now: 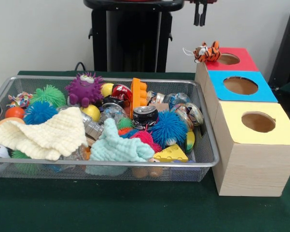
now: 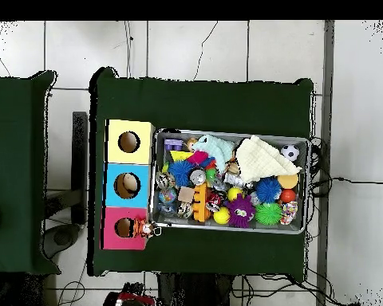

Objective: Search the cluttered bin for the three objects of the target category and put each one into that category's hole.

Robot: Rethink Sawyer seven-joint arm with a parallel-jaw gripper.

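The task looks barely begun: the wire bin is full of toys and cloths, a small tiger toy rests beside the red box's hole, and the raised gripper, seemingly empty, is closed.

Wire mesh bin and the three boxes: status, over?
Gripper drawn back at top edge. Small striped tiger toy sits beside red box's hole, not in. Wire mesh bin full.
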